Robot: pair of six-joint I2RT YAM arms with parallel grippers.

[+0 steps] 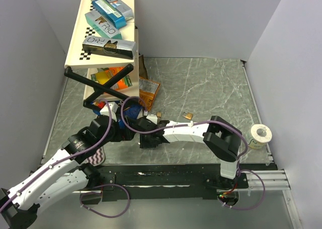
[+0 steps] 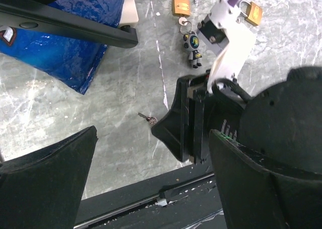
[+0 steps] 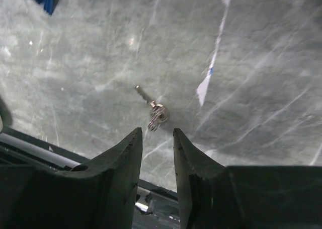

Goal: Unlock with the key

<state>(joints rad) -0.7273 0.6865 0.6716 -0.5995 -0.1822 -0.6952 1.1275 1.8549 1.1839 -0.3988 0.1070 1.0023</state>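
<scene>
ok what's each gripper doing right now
left gripper: wide open, empty
right gripper: narrowly open, empty, the key lying just past its tips

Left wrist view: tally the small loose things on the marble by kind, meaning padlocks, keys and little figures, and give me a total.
Brass padlocks: 2
Key: 1
Toy figure: 1
Total: 4
</scene>
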